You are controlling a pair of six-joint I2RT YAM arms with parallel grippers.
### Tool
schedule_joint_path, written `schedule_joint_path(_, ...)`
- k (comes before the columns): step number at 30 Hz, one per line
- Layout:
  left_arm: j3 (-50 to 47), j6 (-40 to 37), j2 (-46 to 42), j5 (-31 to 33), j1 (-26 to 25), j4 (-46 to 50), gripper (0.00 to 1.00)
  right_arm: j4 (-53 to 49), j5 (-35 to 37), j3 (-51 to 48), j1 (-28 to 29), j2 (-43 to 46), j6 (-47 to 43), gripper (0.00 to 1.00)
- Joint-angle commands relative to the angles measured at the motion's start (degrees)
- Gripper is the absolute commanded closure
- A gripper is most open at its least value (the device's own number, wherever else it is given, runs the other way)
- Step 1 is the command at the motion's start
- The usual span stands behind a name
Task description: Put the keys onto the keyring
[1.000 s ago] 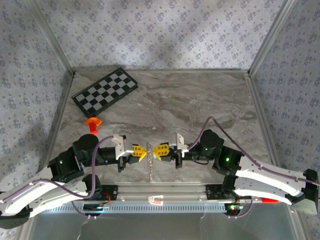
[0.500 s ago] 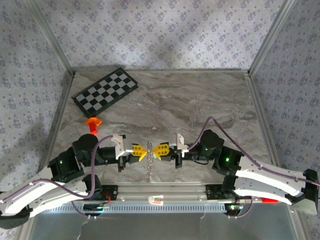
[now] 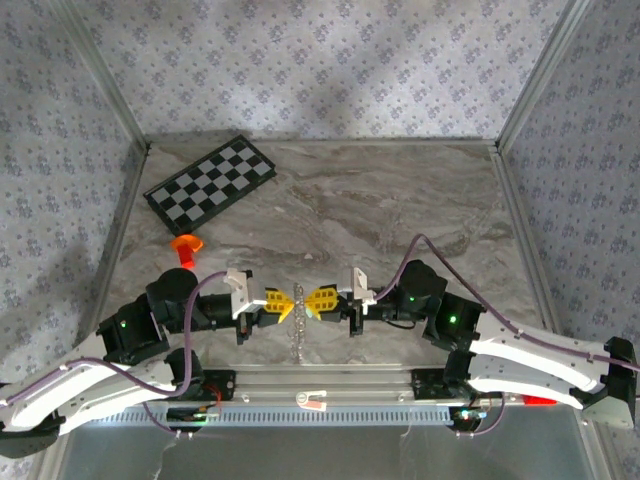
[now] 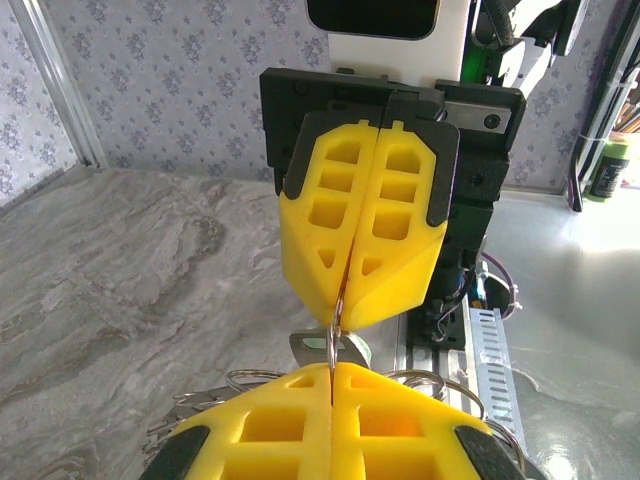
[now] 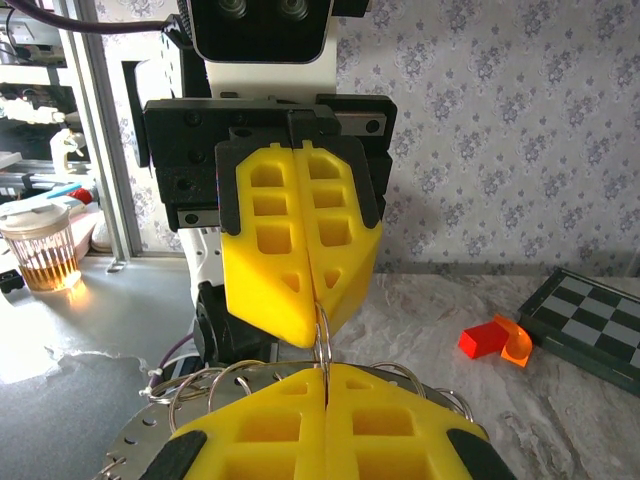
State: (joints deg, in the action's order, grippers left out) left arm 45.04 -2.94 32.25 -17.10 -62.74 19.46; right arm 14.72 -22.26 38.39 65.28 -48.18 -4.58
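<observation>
Not shifted since a second ago. Left gripper (image 3: 281,301) and right gripper (image 3: 319,299) tip to tip at near centre of marble table (image 3: 400,200). Both clenched on keyring (image 3: 297,335), gripped edge-up between yellow fingers (image 4: 400,250). Checkerboard (image 3: 210,183) and orange piece (image 3: 185,243) far left, well apart from grippers.

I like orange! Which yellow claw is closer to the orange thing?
The left claw, on the checkerboard's side; the orange piece lies just beyond its arm, and the right claw is farther off.
</observation>
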Motion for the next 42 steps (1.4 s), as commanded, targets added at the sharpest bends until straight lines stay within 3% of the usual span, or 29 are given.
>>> schedule_joint_path(1, 0.22, 0.43, -0.52, -0.51, -0.29, -3.14, 1.0, 2.94, 0.19, 0.09, -0.08, -0.43, -0.87, 1.0)
schedule_joint_path(42, 2.4, -0.88, 3.08, 2.47, -0.32, 1.51, 1.0, -0.2, -0.39, 1.68, -1.2, -0.5, -1.48, 1.0)
